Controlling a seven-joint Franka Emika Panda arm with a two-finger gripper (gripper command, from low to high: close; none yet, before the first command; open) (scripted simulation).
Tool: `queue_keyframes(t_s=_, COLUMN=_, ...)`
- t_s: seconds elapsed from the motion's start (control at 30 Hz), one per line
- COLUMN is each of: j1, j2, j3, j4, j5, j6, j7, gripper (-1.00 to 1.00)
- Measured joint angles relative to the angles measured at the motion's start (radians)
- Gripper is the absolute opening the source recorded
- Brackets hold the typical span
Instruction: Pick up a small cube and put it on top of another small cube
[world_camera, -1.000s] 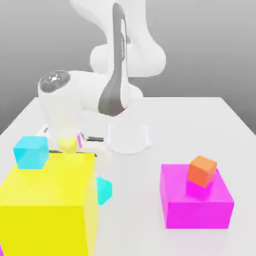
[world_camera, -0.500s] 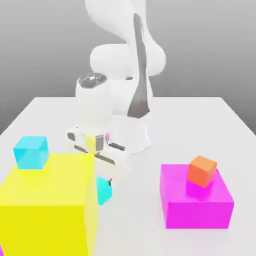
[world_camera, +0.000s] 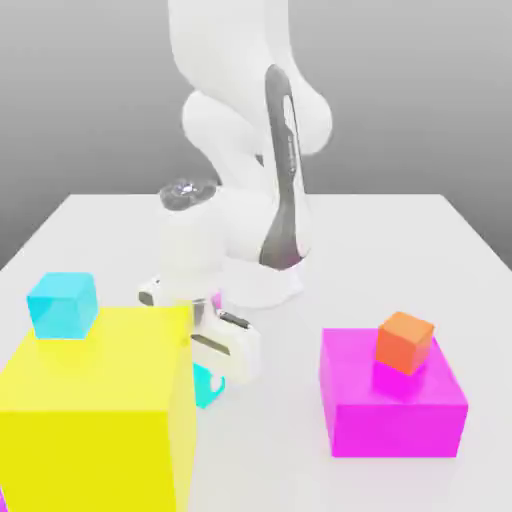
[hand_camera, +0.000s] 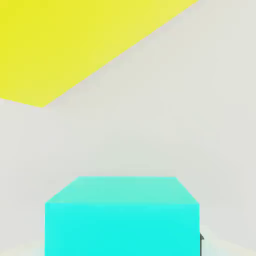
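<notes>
The small cube (world_camera: 203, 392), turquoise, rests on the white table just at the exterior view's right of the big yellow block (world_camera: 95, 410), which hides part of it. My gripper (world_camera: 210, 374) has come down over it and is shut on it. In the hand view the small cube (hand_camera: 122, 217) sits close up, with a dark fingertip (hand_camera: 201, 239) against its side. The other small cube (world_camera: 63, 304), paler sky-cyan, stands on the far corner of the yellow block's top, apart from the gripper.
A magenta block (world_camera: 395, 412) stands on the exterior view's right with an orange small cube (world_camera: 405, 340) on top. The arm's white base (world_camera: 262, 285) stands behind the hand. The yellow block (hand_camera: 75, 40) lies close beside the hand. White table (world_camera: 420, 250) stretches around.
The hand swung from behind the yellow block toward the exterior view's right and dropped onto the turquoise cube. Its fingers went from open to shut on it. No cube has shifted.
</notes>
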Motion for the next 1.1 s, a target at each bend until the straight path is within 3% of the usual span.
queue_keyframes(t_s=0.17, j1=-0.032, j2=-0.176, j3=-0.008, j4=-0.03, j5=-0.139, j6=-0.144, j7=0.1, gripper=-1.0)
queue_keyframes(t_s=0.43, j1=0.123, j2=-0.318, j3=0.005, j4=0.154, j5=0.131, j6=-0.421, j7=0.125, gripper=-1.0)
queue_keyframes(t_s=0.53, j1=0.123, j2=-0.352, j3=0.001, j4=0.256, j5=0.163, j6=-0.55, j7=0.172, gripper=-1.0)
queue_keyframes(t_s=0.93, j1=-0.118, j2=-0.382, j3=-0.057, j4=0.637, j5=-0.106, j6=-1.004, j7=0.477, gripper=-1.0)
queue_keyframes(t_s=1.1, j1=-0.153, j2=-0.318, j3=-0.072, j4=0.576, j5=-0.15, j6=-0.89, j7=0.5, gripper=-1.0)
